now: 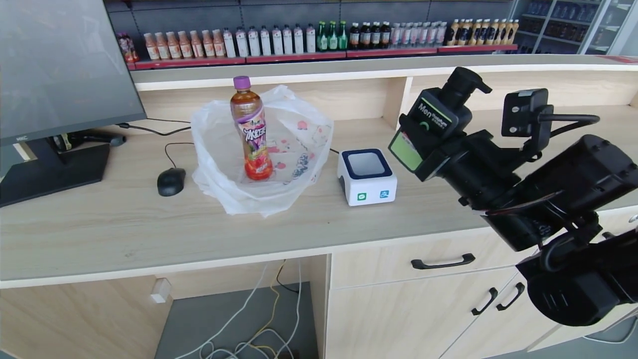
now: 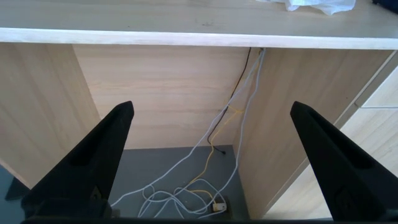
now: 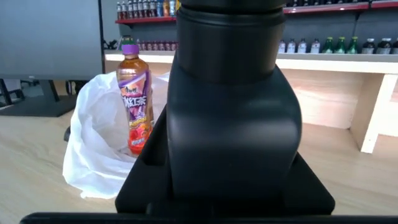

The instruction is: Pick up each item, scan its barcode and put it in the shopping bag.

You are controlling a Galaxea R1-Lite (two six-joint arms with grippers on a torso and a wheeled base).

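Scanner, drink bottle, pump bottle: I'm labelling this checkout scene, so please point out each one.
scanner (image 1: 366, 169), head view, the window on its top.
drink bottle (image 1: 251, 134), head view, the label at mid-body.
pump bottle (image 1: 429, 127), head view, the dark body below the pump.

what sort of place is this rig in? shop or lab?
Looks like a convenience-store checkout, possibly staged: shelves of bottled drinks behind, a barcode scanner and a shopping bag on the wooden counter.
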